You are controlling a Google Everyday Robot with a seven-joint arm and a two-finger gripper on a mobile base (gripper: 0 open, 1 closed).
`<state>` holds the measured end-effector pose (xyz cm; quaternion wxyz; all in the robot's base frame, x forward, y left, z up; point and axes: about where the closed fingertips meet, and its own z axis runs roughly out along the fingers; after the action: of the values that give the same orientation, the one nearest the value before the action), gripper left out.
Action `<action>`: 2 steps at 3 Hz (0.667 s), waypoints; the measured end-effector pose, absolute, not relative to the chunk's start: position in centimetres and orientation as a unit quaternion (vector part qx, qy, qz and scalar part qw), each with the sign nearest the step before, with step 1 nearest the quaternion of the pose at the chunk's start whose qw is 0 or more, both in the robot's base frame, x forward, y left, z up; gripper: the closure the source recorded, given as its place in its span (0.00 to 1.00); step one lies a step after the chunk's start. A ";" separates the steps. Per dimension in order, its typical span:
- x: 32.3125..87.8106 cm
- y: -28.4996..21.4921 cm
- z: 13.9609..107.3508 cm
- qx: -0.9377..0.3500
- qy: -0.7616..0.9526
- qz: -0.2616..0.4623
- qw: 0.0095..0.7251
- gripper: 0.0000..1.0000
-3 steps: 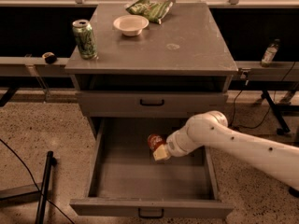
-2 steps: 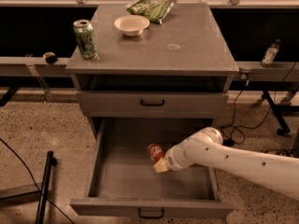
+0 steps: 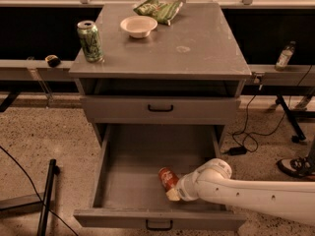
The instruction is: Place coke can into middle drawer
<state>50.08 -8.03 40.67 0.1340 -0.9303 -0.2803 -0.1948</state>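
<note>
Down inside the open middle drawer, toward its near right, we see the gripper, jaws closed on the tilted coke can. A green can stands far left on the worktop.

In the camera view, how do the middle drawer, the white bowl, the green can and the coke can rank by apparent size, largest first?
1. middle drawer
2. green can and white bowl: too alike to rank
3. coke can: smallest, though the gripper, at its near end inside the drawer, hides part of it
</note>
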 end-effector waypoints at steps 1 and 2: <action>50.1 -8.0 40.7 -0.930 -0.280 -0.195 0.134 1.00; 50.1 -8.0 40.7 -0.930 -0.280 -0.195 0.134 0.82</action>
<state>50.07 -8.02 40.66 0.1339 -0.9303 -0.2803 -0.1948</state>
